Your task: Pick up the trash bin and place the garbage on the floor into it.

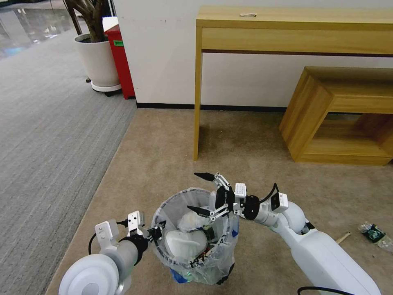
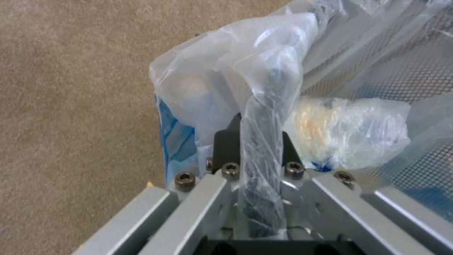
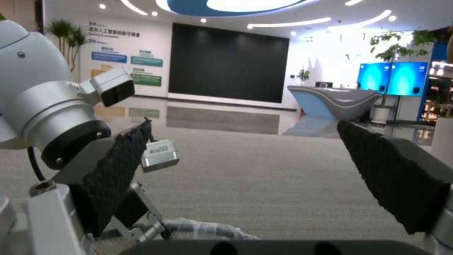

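The left gripper [image 1: 156, 232] was clamped on the bagged rim of the trash bin [image 1: 176, 205], which stood on the beige carpet [image 1: 163, 155] holding white litter, while the right gripper [image 1: 199, 194] hovered over its mouth with fingers spread apart and empty.

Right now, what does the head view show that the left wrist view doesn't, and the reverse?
Head view alone: the right pincer open above the trash bin, a bottle and a wooden stick lying on the floor, white trash inside the bin.

Left wrist view alone: close up, the rim and its clear liner clamped between the left pincer's fingers.

Both: the left pincer at the bin's rim, the liner, the beige carpet.
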Robot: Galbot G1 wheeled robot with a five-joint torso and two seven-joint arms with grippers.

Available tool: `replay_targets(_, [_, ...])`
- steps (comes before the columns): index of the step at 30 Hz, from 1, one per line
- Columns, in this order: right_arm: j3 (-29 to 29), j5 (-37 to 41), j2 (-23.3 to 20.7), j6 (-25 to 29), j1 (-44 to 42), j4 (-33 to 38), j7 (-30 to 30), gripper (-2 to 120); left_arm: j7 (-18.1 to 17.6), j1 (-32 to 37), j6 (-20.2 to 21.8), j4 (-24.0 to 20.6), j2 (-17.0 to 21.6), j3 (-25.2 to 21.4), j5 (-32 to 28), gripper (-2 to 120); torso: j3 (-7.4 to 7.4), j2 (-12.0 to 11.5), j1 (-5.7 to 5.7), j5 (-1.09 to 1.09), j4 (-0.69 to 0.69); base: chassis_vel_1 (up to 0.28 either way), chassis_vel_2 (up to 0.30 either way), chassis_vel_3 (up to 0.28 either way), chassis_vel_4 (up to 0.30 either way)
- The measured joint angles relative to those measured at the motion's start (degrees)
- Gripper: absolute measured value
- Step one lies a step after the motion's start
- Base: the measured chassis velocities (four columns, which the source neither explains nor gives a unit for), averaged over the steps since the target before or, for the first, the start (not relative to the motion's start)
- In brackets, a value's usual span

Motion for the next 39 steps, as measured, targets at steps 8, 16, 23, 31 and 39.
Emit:
replay_targets(8, [1.1,0.5,-0.2,0.1,-1.2,1.0,2.6,100,-1.4,-0.5,-0.2,0.4,0.1,-1.7,0.1,1,0.0,0.0,0.0,0.0,0.0,0.0,0.0,0.0,0.0])
replay_targets(16, [4.5,2.8,-0.2,-2.1,-3.1,3.6,18.7,100,-6.2,-1.0,-2.5,1.0,1.2,-6.4,0.1,1,0.0,0.0,0.0,-0.01,0.0,0.0,0.0,0.0,0.0])
replay_targets(23, [11.1,2.5,1.0,-1.2,-6.2,4.3,27.5,100,-8.8,-2.4,-2.4,0.5,2.3,-15.4,0.2,1,0.0,0.0,0.0,-0.01,0.0,0.0,0.0,0.0,0.0])
replay_targets(31, [15.2,-4.3,4.5,-0.1,-11.2,2.9,41.2,100,-9.1,-3.2,-1.9,1.2,2.5,-22.5,3.8,1,0.0,0.0,0.0,-0.01,0.0,0.0,0.0,0.0,0.0])
replay_targets(39, [16.0,-6.3,6.3,0.1,-13.3,2.9,42.0,100,-7.7,-2.9,-2.1,2.2,1.9,-25.0,6.7,1,-0.01,0.0,0.0,-0.01,0.0,0.0,0.0,0.0,0.0])
